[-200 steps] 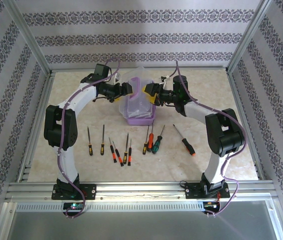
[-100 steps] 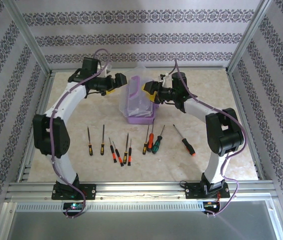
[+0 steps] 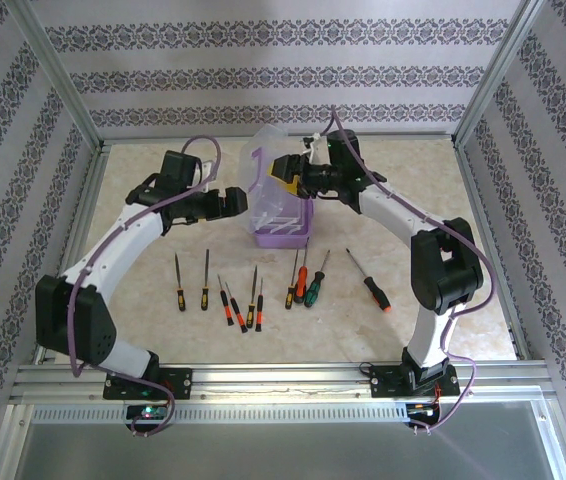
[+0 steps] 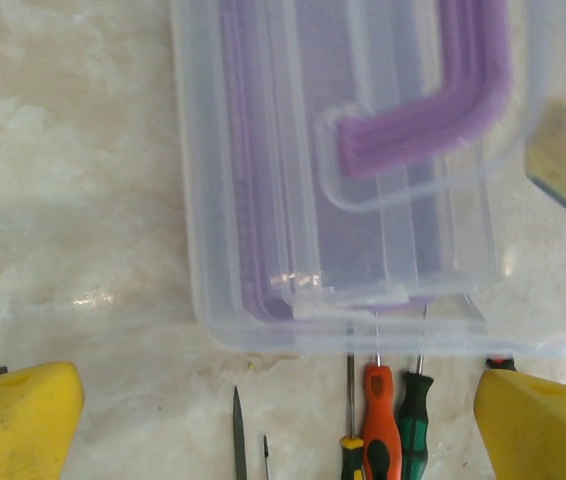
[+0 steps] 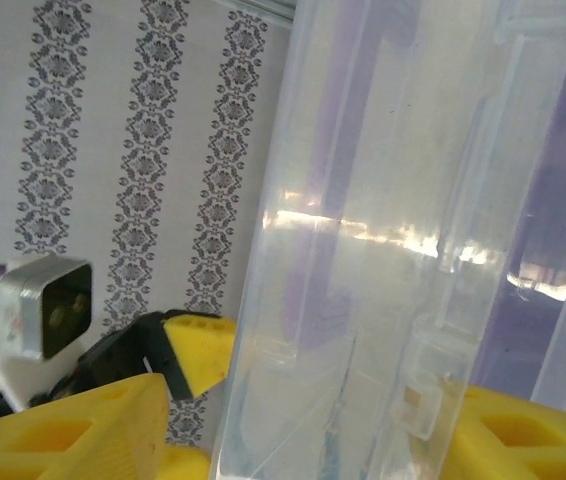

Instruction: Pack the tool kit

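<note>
Found the purple box (image 3: 285,234) at the far middle of the bench (image 3: 463,310), base flat on the pale marbled top. Saw its clear lid (image 3: 266,156) raised above the base, roughly upright, with the purple handle (image 4: 433,110) plain on it from the left wrist. Caught the right claw (image 3: 283,172) grasping that lid up high, reaching in from the right. Made out, from the right wrist, one yellow finger (image 5: 73,430) on each side of the clear plastic, with striped wallpaper (image 5: 63,150) beyond. Noted the left claw (image 3: 235,200) released, jaws spread wide with nothing held between them, just left of the box. Saw, from the left wrist, its two yellow fingertips (image 4: 18,420) far apart at the lower corners, with bare bench and a few tool tips in the gap. Could not tell through the plastic what lay inside the box. Spotted, nearer than the box, a loose row of screwdrivers (image 3: 252,300) lying flat on the bench, shafts pointing roughly toward the far side and handles toward the near edge. Picked out thin ones with black and orange grips at the left of the row. Picked out a green-handled screwdriver (image 3: 312,292) beside an orange-red screwdriver (image 3: 301,288) just near of the box's right corner, and a larger screwdriver (image 3: 375,292) lying aslant at the right end, apart from the rest.
</note>
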